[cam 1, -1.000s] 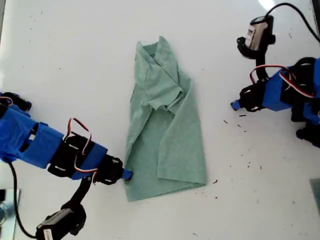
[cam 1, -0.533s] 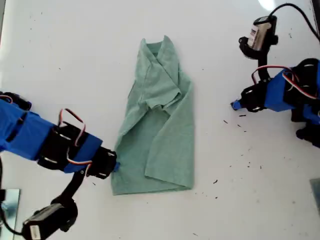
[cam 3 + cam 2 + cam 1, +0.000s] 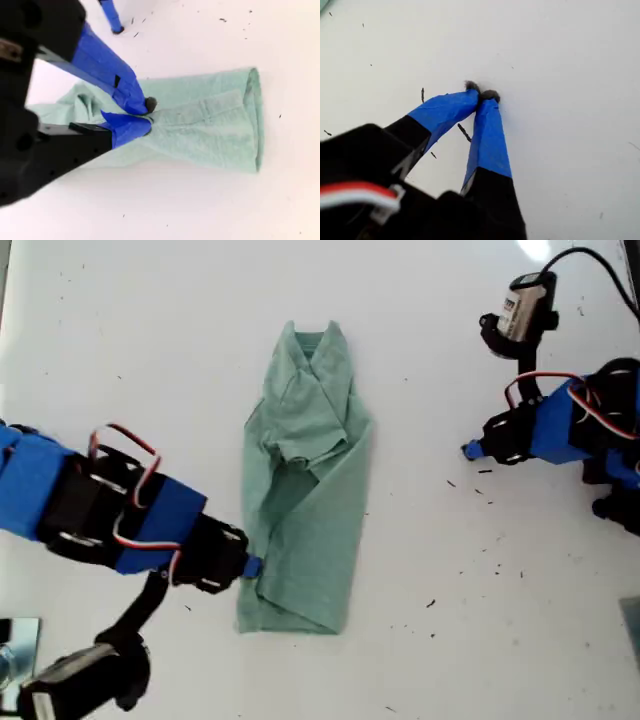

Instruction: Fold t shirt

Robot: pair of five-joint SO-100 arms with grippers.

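The pale green t shirt (image 3: 310, 490) lies lengthwise as a narrow folded strip on the white table (image 3: 150, 360), neck toward the far edge. My second gripper (image 3: 252, 566), on the arm at the exterior view's left, is shut on the shirt's edge near the hem. In the second wrist view the blue fingertips (image 3: 142, 125) pinch the t shirt (image 3: 215, 125) fabric. My first gripper (image 3: 468, 450), at the exterior view's right, is shut on nothing and well apart from the shirt. Its tips (image 3: 482, 93) meet just over the bare table.
Small dark specks (image 3: 495, 565) are scattered on the table toward the exterior view's right. A metallic object (image 3: 6, 660) shows at that view's lower left corner and a grey edge (image 3: 634, 630) at its right side.
My second gripper pulled the shirt's lower edge leftward in the exterior view, then carried it back right over the cloth. The shirt is now narrower. The first arm stayed still.
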